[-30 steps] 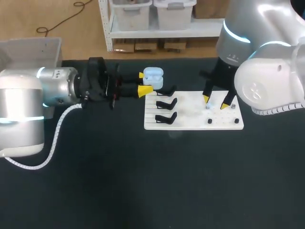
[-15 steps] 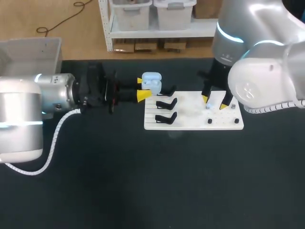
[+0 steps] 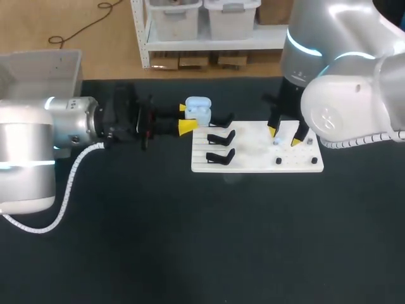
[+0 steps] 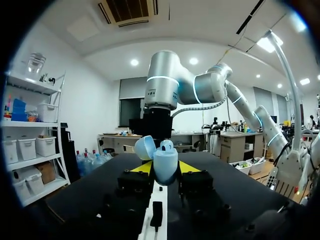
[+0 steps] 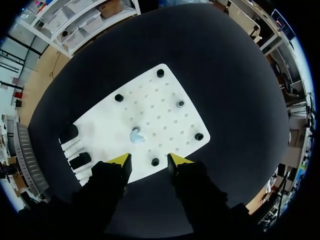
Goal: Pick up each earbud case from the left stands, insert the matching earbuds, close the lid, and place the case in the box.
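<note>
1. The earbud case (image 3: pixel 200 106) (pale blue, lid swung open) was pinched from two sides by the fingers of the left gripper (image 3: pixel 185 118). It was held clear of the bench (image 3: pixel 190 240), just off the far left corner of the white board (image 3: pixel 253 162).
2. The right gripper (image 3: pixel 285 136) was hung over the board with its fingers spread. A small pale earbud (image 5: pixel 135 135) was seen lying on the board just ahead of them, untouched.
3. The step in hand was judged to be the picking of that earbud. The fingers ought to be lowered straight astride it and closed gently, so that it is not flicked among the dark pegs (image 5: pixel 199 136). The case ought to be held level, opening upward.
4. The bench was seen to be dark and matte. Black stands (image 3: pixel 220 136) were set on the board's left part, near the case, and the box (image 3: pixel 69 66) (pale grey) was placed well apart, at the far left corner.
</note>
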`<action>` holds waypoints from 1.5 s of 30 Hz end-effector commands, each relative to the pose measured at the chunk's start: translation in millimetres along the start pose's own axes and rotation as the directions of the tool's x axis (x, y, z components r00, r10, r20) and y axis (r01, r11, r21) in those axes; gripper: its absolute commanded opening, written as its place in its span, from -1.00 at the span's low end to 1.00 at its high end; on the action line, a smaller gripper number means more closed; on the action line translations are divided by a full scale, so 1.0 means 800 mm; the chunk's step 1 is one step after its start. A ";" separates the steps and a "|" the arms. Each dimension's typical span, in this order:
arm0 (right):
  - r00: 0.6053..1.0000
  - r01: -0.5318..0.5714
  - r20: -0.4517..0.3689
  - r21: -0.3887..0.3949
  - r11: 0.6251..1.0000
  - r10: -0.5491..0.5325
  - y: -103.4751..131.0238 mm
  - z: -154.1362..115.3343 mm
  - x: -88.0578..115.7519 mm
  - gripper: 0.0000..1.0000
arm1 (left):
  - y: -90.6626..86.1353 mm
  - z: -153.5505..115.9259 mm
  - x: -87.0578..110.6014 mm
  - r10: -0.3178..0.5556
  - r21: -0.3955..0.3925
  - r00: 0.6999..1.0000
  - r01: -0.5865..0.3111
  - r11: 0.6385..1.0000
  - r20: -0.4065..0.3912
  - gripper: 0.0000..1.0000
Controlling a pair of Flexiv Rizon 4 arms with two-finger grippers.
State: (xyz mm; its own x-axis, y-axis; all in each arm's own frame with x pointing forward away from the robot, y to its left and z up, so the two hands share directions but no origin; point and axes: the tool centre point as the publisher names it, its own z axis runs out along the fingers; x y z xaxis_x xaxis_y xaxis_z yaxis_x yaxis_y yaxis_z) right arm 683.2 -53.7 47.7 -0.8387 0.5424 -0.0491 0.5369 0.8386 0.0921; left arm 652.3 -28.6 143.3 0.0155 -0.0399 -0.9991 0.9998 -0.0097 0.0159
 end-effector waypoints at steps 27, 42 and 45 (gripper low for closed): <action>0.984 0.160 0.080 -0.016 0.987 -0.159 0.012 0.018 -0.010 -0.09 | 0.000 0.006 0.006 0.014 0.025 0.999 -0.015 1.000 0.041 -1.00; 0.978 0.186 0.102 -0.039 0.982 -0.181 0.011 0.025 -0.013 -0.19 | 0.000 0.006 0.006 0.014 0.025 0.999 -0.015 1.000 0.041 -1.00; 0.980 0.177 0.103 -0.041 0.983 -0.172 0.011 0.027 -0.012 -0.24 | 0.000 0.006 0.006 0.014 0.025 0.999 -0.015 1.000 0.041 -1.00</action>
State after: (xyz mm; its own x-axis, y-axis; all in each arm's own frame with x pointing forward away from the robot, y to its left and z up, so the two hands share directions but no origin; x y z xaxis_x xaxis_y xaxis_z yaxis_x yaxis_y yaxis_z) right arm 700.9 -49.8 29.3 -0.9081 0.3887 -0.1556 0.3733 0.9200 0.1196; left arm 651.5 -33.4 139.1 0.0282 -0.0799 -0.9964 0.9990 -0.0325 0.0309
